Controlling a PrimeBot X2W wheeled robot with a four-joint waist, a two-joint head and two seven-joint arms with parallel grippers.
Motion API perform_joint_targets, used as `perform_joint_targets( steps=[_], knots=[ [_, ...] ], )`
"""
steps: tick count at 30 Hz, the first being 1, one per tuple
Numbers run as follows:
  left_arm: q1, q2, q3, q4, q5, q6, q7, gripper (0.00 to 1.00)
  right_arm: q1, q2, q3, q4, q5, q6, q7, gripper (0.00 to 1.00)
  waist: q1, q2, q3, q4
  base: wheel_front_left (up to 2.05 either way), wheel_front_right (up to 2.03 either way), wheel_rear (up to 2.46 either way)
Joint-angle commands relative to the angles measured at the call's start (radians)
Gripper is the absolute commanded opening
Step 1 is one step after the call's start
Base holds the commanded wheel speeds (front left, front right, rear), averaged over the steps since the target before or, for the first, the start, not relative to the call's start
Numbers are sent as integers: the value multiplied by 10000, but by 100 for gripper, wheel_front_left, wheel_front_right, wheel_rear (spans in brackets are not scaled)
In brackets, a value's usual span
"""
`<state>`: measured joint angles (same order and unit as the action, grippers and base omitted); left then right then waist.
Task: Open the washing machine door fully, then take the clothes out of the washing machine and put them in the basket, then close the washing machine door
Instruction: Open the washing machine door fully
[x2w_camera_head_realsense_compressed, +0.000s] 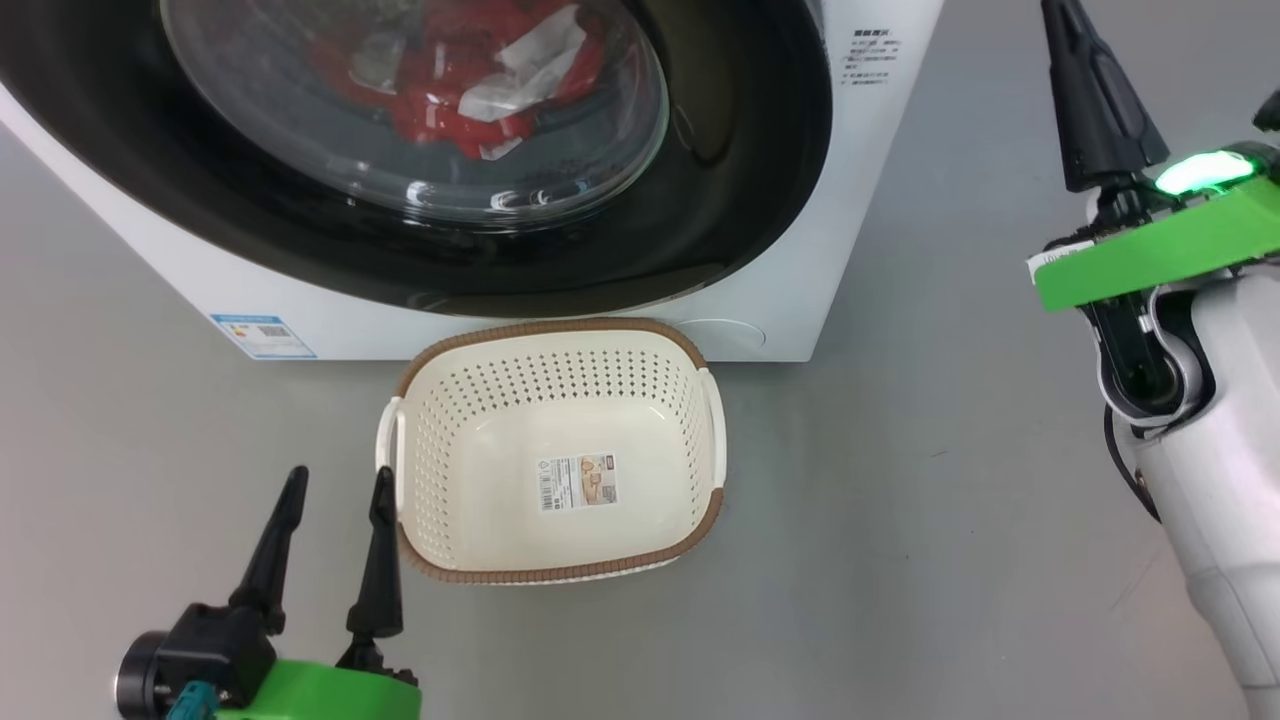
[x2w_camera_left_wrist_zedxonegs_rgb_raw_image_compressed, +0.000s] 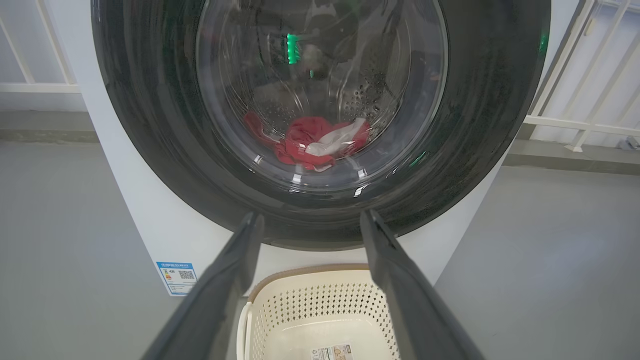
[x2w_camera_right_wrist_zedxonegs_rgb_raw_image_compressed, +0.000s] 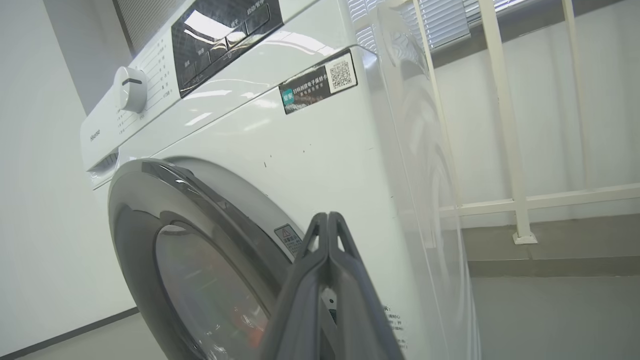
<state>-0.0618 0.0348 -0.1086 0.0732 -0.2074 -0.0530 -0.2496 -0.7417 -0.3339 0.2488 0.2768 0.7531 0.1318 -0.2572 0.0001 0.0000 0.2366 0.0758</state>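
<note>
The right gripper (x2w_camera_right_wrist_zedxonegs_rgb_raw_image_compressed: 328, 216) has its two dark fingers pressed flat together, with the tips in front of the white face of the washing machine (x2w_camera_right_wrist_zedxonegs_rgb_raw_image_compressed: 340, 160). Just left of the tips curves the glossy rim of the washing machine door (x2w_camera_right_wrist_zedxonegs_rgb_raw_image_compressed: 145, 200), lying flush. A bit of red, the clothes (x2w_camera_right_wrist_zedxonegs_rgb_raw_image_compressed: 255, 334), shows through its glass. High beyond the fingers sit a dial (x2w_camera_right_wrist_zedxonegs_rgb_raw_image_compressed: 131, 89) and a QR sticker (x2w_camera_right_wrist_zedxonegs_rgb_raw_image_compressed: 317, 82), and off to their right stands a white railing (x2w_camera_right_wrist_zedxonegs_rgb_raw_image_compressed: 505, 125).

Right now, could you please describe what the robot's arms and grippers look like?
Both the left gripper and the right gripper have two long, black, tapering fingers on a black base with a green wrist bracket. The left base carries a teal connector. The right wrist has a glowing green light, a white forearm and a black cable.
</note>
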Motion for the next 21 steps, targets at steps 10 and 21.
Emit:
perform_joint_targets(
  steps=[10, 21],
  knots=[
    [-468, 154, 179, -208, -33, 37, -122, 100, -1727, -787, 2742, 1523, 3209, -11, 445, 0, 0, 0, 329, 257, 0, 0, 0],
    [-683, 154, 49, -182, -21, -13, -122, 100, -2894, -1203, 3847, 1568, 7126, -11, 2702, 0, 0, 0, 753, 390, 0, 0, 0]
  ],
)
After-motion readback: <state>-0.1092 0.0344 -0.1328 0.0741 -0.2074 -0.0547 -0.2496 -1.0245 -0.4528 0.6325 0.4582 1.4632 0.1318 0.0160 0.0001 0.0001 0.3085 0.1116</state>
